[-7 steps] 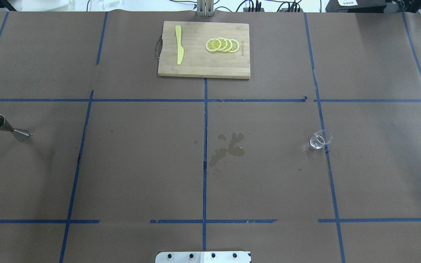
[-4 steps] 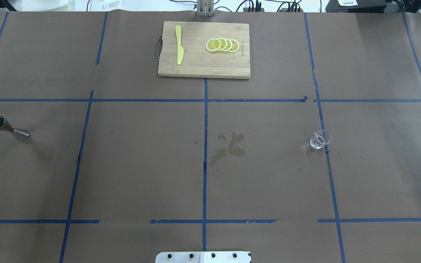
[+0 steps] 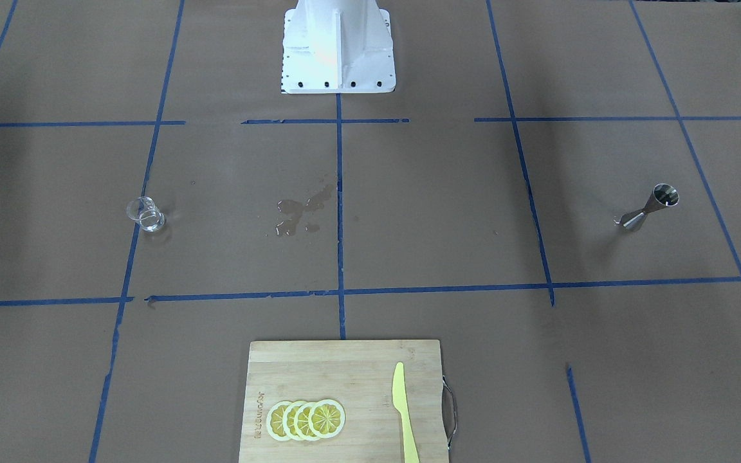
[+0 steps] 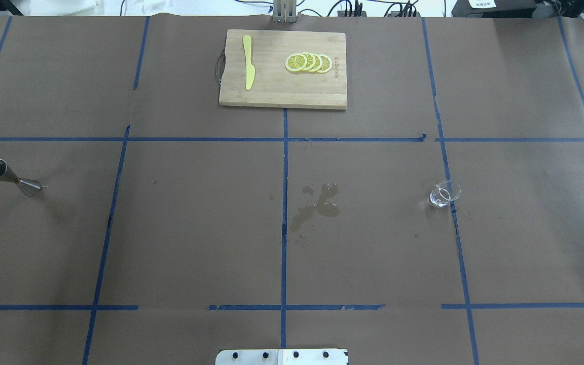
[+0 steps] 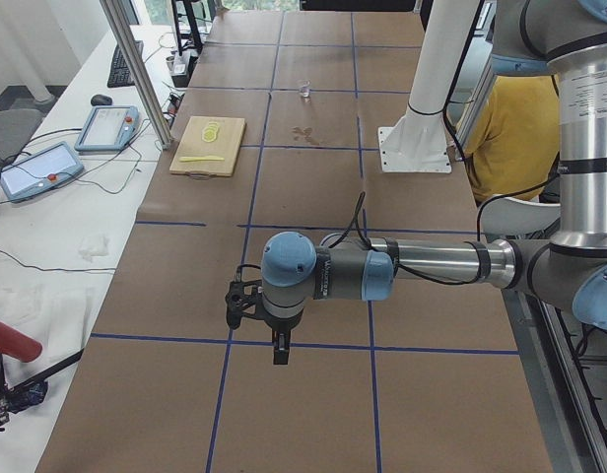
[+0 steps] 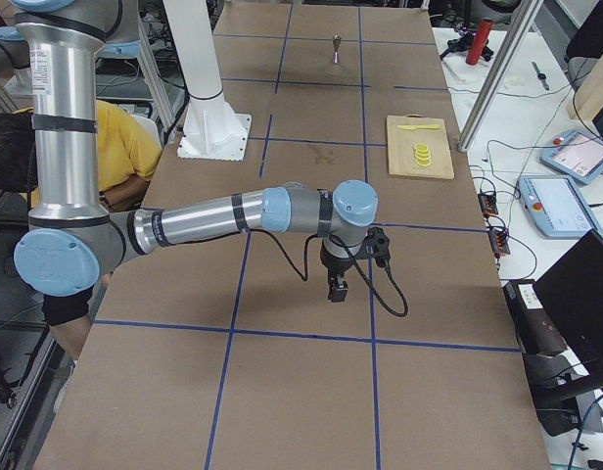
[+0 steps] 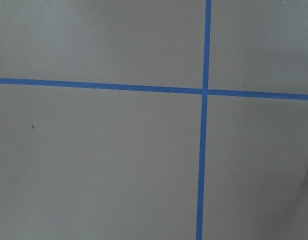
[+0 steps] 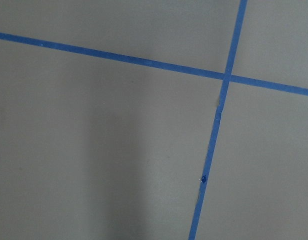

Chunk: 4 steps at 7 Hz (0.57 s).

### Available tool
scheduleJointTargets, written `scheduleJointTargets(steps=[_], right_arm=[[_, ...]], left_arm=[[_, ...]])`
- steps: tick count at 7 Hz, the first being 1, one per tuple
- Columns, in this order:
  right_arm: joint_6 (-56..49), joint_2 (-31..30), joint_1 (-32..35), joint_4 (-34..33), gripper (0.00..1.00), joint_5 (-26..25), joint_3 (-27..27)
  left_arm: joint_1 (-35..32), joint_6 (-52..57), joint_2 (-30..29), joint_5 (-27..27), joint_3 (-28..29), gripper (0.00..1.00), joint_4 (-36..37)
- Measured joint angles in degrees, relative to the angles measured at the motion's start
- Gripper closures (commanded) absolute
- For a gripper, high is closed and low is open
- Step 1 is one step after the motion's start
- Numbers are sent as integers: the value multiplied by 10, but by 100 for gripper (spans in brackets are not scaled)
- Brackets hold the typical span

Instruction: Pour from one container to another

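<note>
The clear glass cup [image 4: 444, 194] stands upright on the brown paper at the table's right, on a blue tape line, also seen as the cup [image 3: 145, 214] and far off as the cup [image 5: 304, 89]. The silver jigger [image 4: 10, 177] stands upright at the far left, also seen as the jigger [image 3: 650, 209] and the jigger [image 6: 336, 49]. Nothing touches either one. My left gripper [image 5: 280, 355] hangs fingers down over the table's left end. My right gripper [image 6: 336, 291] hangs over the right end. Both show only in the side views, so I cannot tell whether they are open or shut.
A wet stain [image 4: 317, 205] lies at the table's middle. A wooden cutting board [image 4: 271, 96] at the far edge carries lemon slices [image 4: 308, 62] and a yellow knife [image 4: 248, 62]. The white robot base [image 3: 338, 45] stands at the near edge. A person in yellow [image 5: 505, 138] is behind it.
</note>
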Motion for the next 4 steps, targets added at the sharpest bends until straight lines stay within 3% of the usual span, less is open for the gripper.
scheduleJointTargets(steps=[4], right_arm=[[-3,-26,27,18,0,0,-3]], left_arm=[[1,2,0,-11,7,0,-4]])
